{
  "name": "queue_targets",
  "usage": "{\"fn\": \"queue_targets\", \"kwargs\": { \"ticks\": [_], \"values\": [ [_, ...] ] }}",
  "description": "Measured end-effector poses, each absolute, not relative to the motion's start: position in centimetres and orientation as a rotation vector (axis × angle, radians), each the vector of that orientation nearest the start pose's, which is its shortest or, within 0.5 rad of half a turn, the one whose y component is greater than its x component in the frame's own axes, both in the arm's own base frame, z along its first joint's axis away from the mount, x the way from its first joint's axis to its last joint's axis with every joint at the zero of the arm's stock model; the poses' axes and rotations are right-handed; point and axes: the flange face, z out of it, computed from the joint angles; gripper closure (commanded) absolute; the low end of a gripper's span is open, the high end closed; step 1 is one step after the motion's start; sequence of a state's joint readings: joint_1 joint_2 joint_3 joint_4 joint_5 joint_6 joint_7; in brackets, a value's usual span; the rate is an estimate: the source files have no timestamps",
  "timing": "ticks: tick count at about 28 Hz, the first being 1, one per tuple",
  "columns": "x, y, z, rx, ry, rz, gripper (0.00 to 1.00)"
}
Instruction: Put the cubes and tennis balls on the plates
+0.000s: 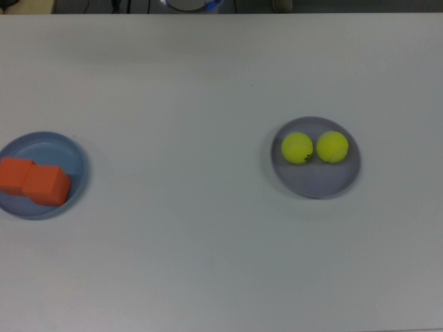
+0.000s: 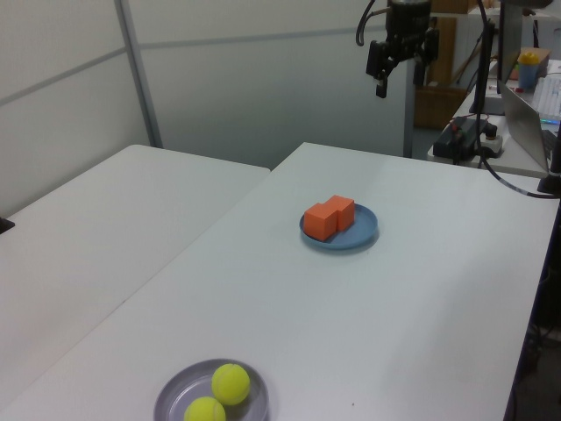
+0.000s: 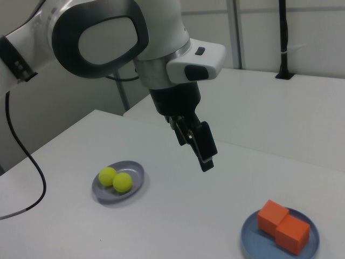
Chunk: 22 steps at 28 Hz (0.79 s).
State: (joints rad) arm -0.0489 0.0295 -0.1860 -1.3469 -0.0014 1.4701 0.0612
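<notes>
Two orange cubes [image 1: 15, 173] [image 1: 47, 185] sit touching on the light blue plate [image 1: 75, 166] at the top view's left. Both tennis balls [image 1: 297, 148] [image 1: 332, 146] lie side by side on the lavender plate [image 1: 318, 183] to the right. In the left view my gripper [image 2: 397, 81] hangs open and empty, high above the table's far end, well beyond the blue plate [image 2: 364, 237]. The right view shows the gripper [image 3: 204, 154] in the air between the lavender plate [image 3: 135, 168] and the cubes [image 3: 272, 214]. It is out of the top view.
A second white table [image 2: 105, 219] adjoins on the left view's left. A desk with a laptop [image 2: 526, 110] and a cup [image 2: 527, 70] stands at the left view's right edge. A black cable [image 3: 27, 172] trails from the arm.
</notes>
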Motion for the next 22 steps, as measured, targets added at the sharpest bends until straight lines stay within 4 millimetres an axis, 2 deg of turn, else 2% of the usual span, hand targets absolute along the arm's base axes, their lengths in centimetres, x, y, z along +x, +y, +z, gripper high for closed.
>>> {"fn": "queue_targets", "kwargs": {
  "ticks": [22],
  "values": [
    [53.07,-12.79,70.97,-3.116,0.471,-0.165,0.0]
  ]
}}
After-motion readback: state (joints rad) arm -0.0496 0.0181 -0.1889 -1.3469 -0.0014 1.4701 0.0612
